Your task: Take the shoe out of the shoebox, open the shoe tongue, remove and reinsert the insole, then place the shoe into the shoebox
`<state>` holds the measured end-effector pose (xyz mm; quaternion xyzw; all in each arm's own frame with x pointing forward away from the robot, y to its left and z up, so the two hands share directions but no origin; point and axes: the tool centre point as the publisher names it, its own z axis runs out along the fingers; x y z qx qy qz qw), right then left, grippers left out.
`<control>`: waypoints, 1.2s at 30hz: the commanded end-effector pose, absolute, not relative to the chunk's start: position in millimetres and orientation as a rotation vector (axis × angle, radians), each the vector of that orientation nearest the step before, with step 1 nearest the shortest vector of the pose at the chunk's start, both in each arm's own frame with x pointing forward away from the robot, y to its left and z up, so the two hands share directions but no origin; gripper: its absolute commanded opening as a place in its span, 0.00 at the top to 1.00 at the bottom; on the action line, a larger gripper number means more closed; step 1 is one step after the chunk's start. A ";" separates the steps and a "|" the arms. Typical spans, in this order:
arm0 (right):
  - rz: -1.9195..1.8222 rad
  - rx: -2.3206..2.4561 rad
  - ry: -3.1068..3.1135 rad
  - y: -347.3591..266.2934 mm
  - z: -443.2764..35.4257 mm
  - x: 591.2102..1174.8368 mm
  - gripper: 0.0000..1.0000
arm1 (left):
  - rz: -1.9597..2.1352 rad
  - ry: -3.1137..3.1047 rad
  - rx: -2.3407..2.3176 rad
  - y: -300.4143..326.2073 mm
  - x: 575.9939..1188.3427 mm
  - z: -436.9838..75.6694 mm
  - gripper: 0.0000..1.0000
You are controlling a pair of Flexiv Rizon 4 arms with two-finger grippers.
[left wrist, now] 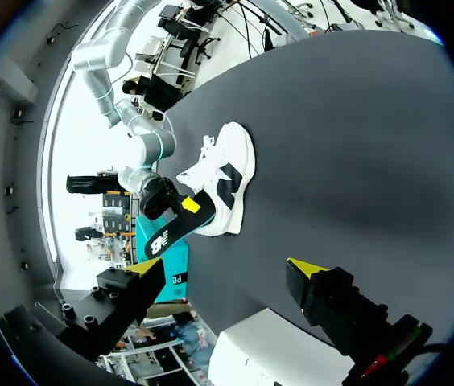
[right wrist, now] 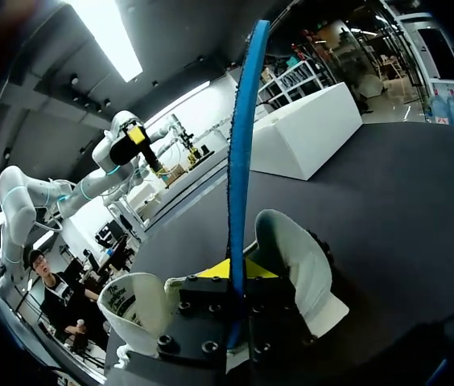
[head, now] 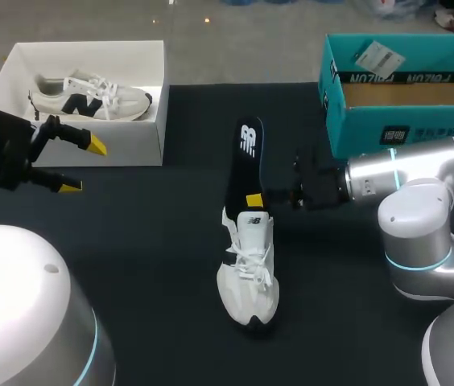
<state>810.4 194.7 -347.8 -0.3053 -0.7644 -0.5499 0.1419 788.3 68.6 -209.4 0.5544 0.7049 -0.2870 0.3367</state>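
Nearest lies the white sneaker, upright on its sole on the black table, toe toward the robot and heel away, well clear of both boxes so each arm can get at it. Its laces are loose and the mouth is open.

From that mouth the black insole slants up and away, its near end at the heel opening and its far end free above the table. The right gripper, coming in from the side, is clamped edge-on across the insole just above the heel. That hold suits sliding it along the shoe's length; whether it is going out or back in I cannot tell.

Off to the left, the left gripper hangs wide open and empty in front of the white shoebox, which holds a second sneaker. Farthest right stands the teal shoebox, open-topped.
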 end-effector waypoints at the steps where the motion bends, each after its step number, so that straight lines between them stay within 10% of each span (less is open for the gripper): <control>1: -1.609 -0.889 -2.200 194.6 -346.0 808.5 0.95 | -0.745 1.842 1.447 68.3 787.7 -208.7 0.00; 3: -1.617 -0.887 -2.202 194.7 -342.2 811.2 0.62 | -0.745 1.842 1.447 68.3 787.7 -208.7 0.00; 8: -1.639 -0.859 -2.224 196.3 -332.1 819.9 0.53 | -0.745 1.842 1.447 68.3 787.7 -208.7 0.00; 15: -1.659 -0.829 -2.258 197.9 -320.4 836.5 0.62 | -0.745 1.842 1.447 68.3 787.7 -208.7 0.00; 19: -1.661 -0.831 -2.274 197.6 -318.5 842.7 1.00 | -0.745 1.842 1.447 68.3 787.7 -208.7 0.00; 36: -1.522 -0.911 -2.274 190.2 -355.1 803.9 1.00 | -0.745 1.842 1.447 68.3 787.7 -208.7 0.00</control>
